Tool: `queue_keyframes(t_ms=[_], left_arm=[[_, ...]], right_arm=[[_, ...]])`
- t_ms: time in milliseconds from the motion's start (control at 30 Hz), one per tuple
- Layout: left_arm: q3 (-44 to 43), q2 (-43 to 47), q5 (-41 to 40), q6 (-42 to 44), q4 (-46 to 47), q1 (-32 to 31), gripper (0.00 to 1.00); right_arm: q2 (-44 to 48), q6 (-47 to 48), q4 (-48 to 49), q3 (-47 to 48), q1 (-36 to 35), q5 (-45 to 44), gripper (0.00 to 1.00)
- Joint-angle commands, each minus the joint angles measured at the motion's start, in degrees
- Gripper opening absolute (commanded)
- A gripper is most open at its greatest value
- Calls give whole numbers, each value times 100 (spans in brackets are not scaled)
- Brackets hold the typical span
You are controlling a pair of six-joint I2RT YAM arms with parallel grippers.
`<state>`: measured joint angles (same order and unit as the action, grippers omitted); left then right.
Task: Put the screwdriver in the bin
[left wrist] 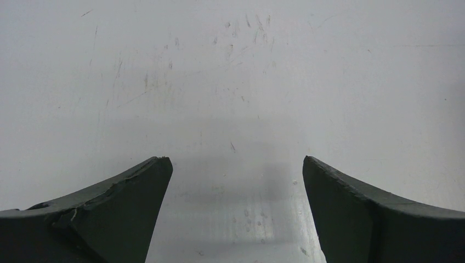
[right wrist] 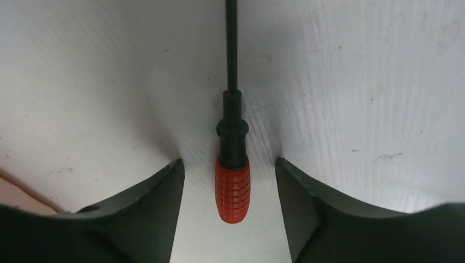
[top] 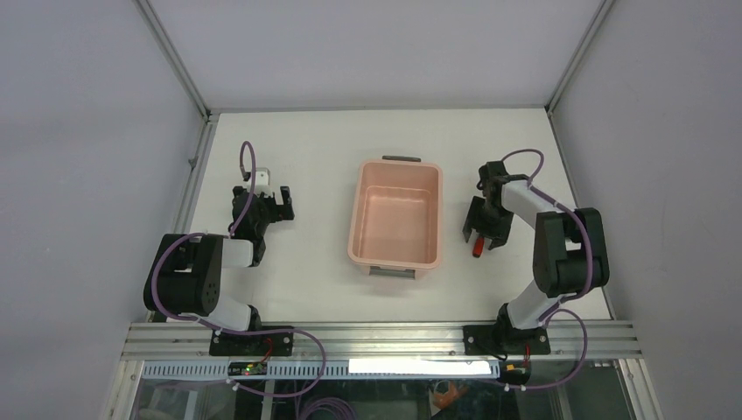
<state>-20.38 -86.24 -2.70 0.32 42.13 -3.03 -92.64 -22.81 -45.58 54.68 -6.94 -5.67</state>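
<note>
Overhead, the screwdriver [top: 477, 249] lies on the counter [top: 306, 157] just right of the bin [top: 395, 262], under the right end effector [top: 486, 236]. Left wrist: the left end effector [left wrist: 236, 161] is released and empty. Right wrist: released jaws straddle the red handle without touching it. The grasp is in hand, and closing should come next.

No writing, label, brand, number or sign could be read in any of the three views.
</note>
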Motion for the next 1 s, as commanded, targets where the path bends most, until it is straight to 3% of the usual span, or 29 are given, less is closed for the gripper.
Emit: queue_keyframes(t_ms=[0,233,500,667,767,967], left_arm=[[-142,-7,-15,-111,430,-49,99],[-140,-3,-12,-112,423,-50,99],[-140,-6,-16,-111,425,-53,99],[-142,-4,-11,-111,428,-53,99],[-139,-7,-12,-111,427,-49,99],[-142,-6,-18,-111,428,-51,99]], right_arm=[[-125,37,600,4,93,189,58],[-43,240,145,420,124,56,0],[1125,461,-1980,2049,123,197,0],[1769,426,-2738,2854,49,369,0],[2007,157,-2665,3060,-333,846,0],[2031,-737,-1490,3014,-2056,764,0]])
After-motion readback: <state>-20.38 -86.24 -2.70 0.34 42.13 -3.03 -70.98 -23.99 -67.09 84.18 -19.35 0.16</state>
